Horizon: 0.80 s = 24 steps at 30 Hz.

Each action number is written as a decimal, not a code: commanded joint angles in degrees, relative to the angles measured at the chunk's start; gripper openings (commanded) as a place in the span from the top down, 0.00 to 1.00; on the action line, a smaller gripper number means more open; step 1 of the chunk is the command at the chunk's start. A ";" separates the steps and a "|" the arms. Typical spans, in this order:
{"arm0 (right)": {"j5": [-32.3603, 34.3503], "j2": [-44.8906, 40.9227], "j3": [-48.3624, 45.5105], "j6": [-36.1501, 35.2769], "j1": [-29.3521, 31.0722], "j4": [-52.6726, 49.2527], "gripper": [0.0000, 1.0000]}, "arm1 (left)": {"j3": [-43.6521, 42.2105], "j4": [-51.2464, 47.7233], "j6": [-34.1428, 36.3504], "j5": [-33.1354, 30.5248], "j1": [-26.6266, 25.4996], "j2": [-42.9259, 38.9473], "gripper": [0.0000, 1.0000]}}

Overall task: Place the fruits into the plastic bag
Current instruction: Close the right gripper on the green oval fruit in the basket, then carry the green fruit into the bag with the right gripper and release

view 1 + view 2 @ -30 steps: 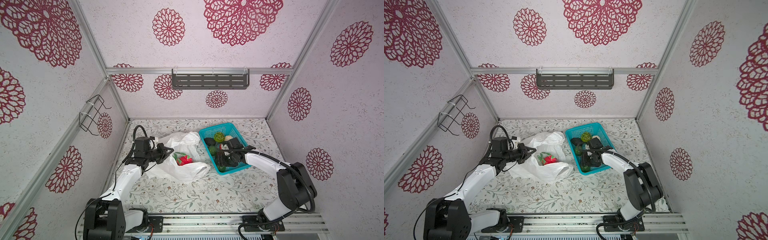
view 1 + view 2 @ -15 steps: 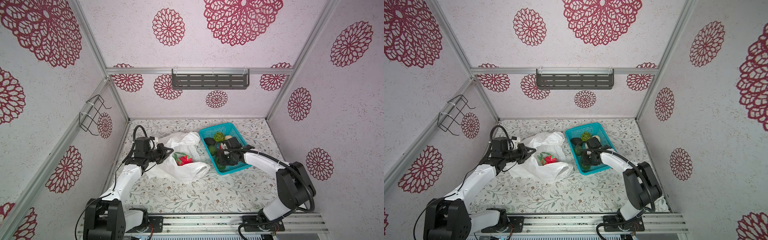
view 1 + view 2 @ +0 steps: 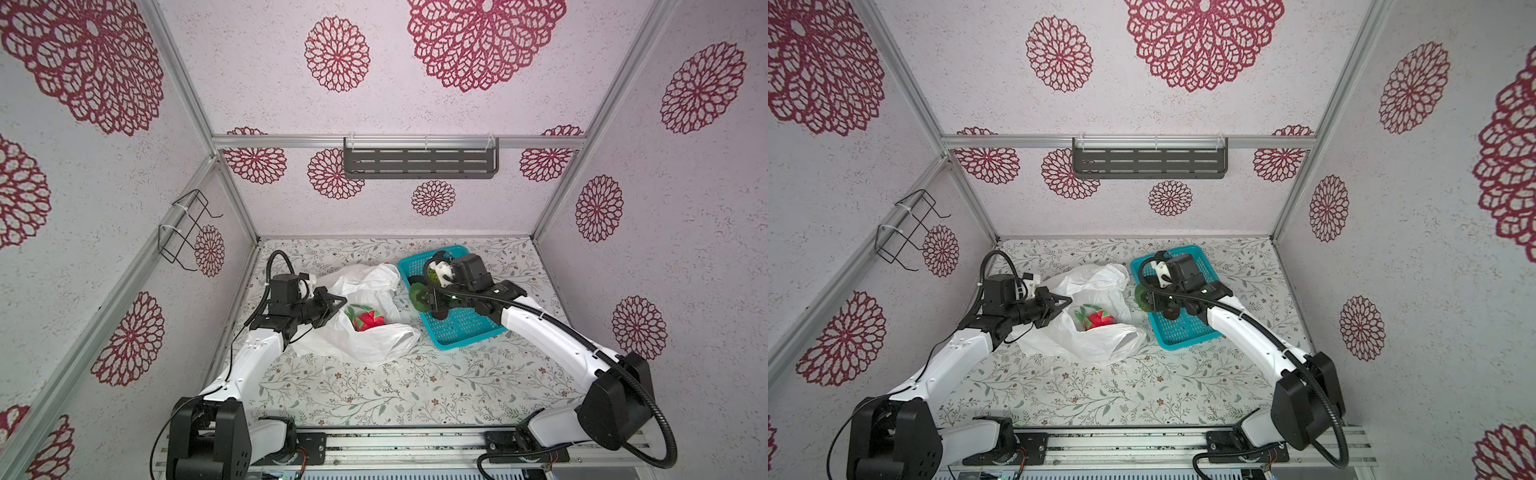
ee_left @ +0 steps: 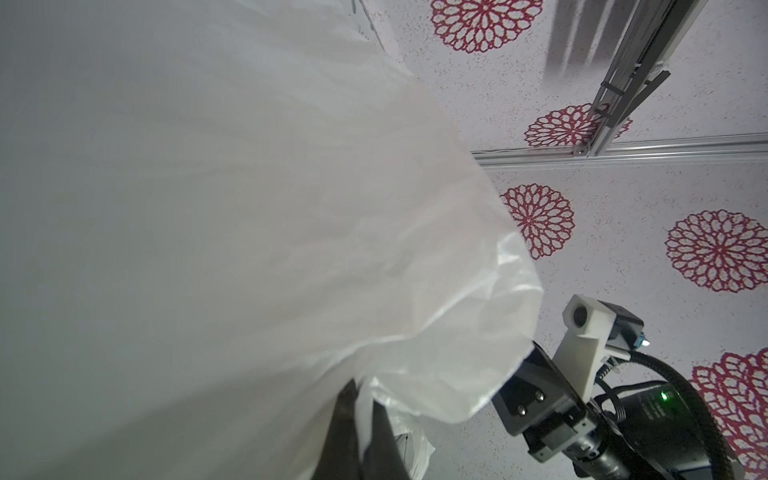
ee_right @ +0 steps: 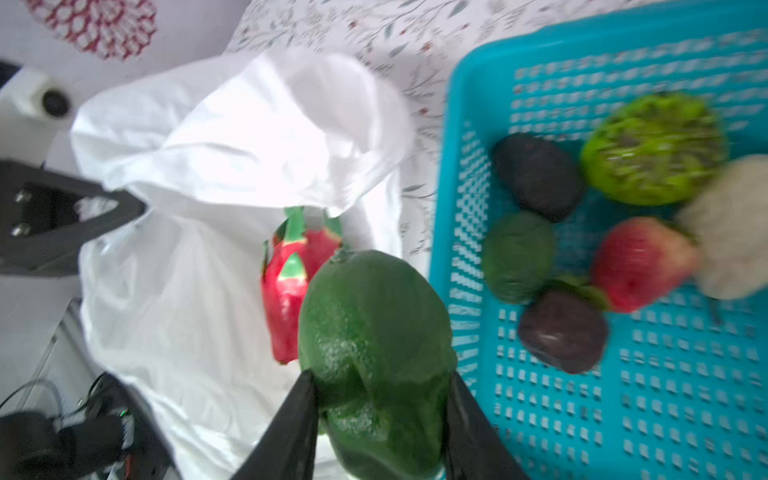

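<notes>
Cloth printed with pale leafy sprigs and small flowers covers the tabletop (image 3: pixel 374 399), which sits inside a booth. The walls (image 3: pixel 685 249) are speckled white with dark red flower rosettes of different sizes. Aluminium bars (image 3: pixel 291 141) frame the corners and run along the back. A grey slotted shelf (image 3: pixel 419 164) hangs from the back bar, and a black wire rack (image 3: pixel 185 228) is fixed to the left wall. Both arms are bolted to a metal rail (image 3: pixel 395 442) along the near edge.

The plastic bag (image 3: pixel 365 345) lies crumpled left of centre with its mouth gaping upward. A red-and-green fruit (image 3: pixel 368 320) rests inside it. The left gripper (image 3: pixel 338 302) is pinched fully closed on the bag's rim on the left side, and in its wrist view the white film (image 4: pixel 208 208) fills most of the picture.

Just right of the bag stands a teal basket (image 3: pixel 461 332). The right gripper (image 5: pixel 380 376) is partly closed around a green fruit (image 5: pixel 370 316), held raised at the basket's rim on the bag side.

In the basket lie a dark avocado (image 5: pixel 538 174), a green bumpy ball (image 5: pixel 654 149), a beige lump (image 5: pixel 731 228), a red fruit (image 5: pixel 640 262), a dark purple ball (image 5: pixel 561 332) and a dull green piece (image 5: pixel 517 255), all clustered at its far end.
</notes>
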 commanded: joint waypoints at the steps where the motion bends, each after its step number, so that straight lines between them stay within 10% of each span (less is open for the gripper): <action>1: -5.71 4.62 2.43 -2.06 4.61 2.70 0.74 | 1.50 -1.06 1.01 -0.89 -0.38 -0.68 1.00; 17: -10.87 34.40 30.55 -2.29 14.21 4.50 0.69 | 2.20 -4.12 0.98 -3.34 -1.87 -2.69 1.00; 24: -8.00 34.57 29.88 -1.37 14.11 5.91 0.26 | 2.97 -4.81 0.89 -3.95 -1.89 -2.66 1.00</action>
